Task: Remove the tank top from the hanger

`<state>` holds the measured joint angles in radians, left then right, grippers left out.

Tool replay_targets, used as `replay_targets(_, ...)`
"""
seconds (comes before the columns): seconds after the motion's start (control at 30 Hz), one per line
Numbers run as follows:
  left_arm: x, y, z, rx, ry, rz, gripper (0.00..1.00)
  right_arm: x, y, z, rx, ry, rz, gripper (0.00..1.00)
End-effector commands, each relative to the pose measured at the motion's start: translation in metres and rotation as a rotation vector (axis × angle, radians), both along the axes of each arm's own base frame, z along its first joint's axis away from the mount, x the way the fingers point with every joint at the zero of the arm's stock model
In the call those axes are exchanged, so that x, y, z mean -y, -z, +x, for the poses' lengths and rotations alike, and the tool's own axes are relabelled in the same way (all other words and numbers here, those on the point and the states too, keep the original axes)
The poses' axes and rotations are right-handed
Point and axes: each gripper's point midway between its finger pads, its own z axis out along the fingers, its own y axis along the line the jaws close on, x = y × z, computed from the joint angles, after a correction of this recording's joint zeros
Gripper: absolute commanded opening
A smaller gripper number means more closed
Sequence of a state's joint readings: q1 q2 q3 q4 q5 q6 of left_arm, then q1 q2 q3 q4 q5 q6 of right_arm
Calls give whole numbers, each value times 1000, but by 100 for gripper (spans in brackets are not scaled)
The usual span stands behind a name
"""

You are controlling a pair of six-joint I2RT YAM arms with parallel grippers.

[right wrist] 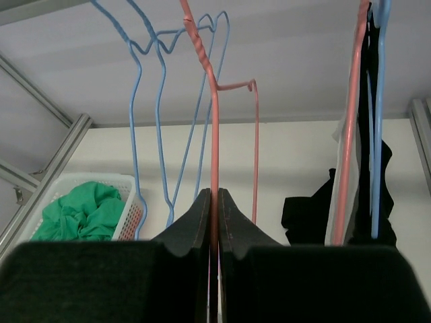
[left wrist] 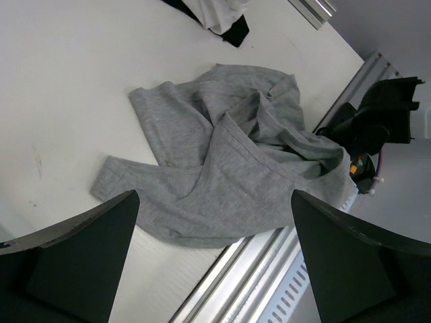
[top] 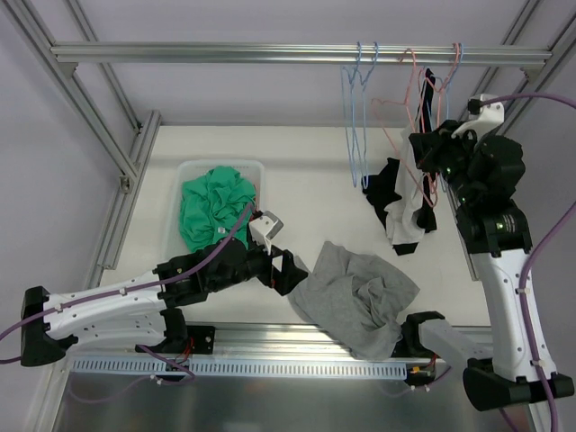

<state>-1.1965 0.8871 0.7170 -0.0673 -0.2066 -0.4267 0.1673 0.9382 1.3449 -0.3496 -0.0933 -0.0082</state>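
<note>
Right claw (right wrist: 214,196) is clamped on a pink hanger wire (right wrist: 213,121), upper right overhead; best hold it steady while the black-and-white tank top (top: 400,202) slips off. Left claw (top: 288,270) gapes open.

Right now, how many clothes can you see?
3. A green garment lies in the basket, a gray shirt lies on the table, and the black-and-white tank top hangs under the rail. The basket or the hanging bundle may hide more.

Black-and-white tank top (top: 403,216) hangs bunched on a pink hanger (right wrist: 353,101) (hooked over the rail (top: 270,54))
</note>
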Motion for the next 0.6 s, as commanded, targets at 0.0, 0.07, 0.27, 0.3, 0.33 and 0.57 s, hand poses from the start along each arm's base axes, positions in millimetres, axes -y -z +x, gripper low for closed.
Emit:
replay_targets(0.0,2,-7,-15,12,105,-7,99,-5,-66,8,181,-18,19,0)
replay_targets(0.07,2,-2,-18,3,117,2,99,-8,-72,14,192,-25,31,0)
replay_targets(0.27,3,12,-22,-21,137,30,99,-13,-79,15,224,-54,41,0)
replay_targets(0.3,3,13,-22,-23,137,32,99,-14,-78,15,223,-55,56,0)
replay_targets(0.33,3,15,-22,-27,137,39,99,-14,-77,15,221,-54,68,0)
replay_targets(0.57,7,20,-21,-33,139,56,99,-15,-78,25,223,-46,82,0)
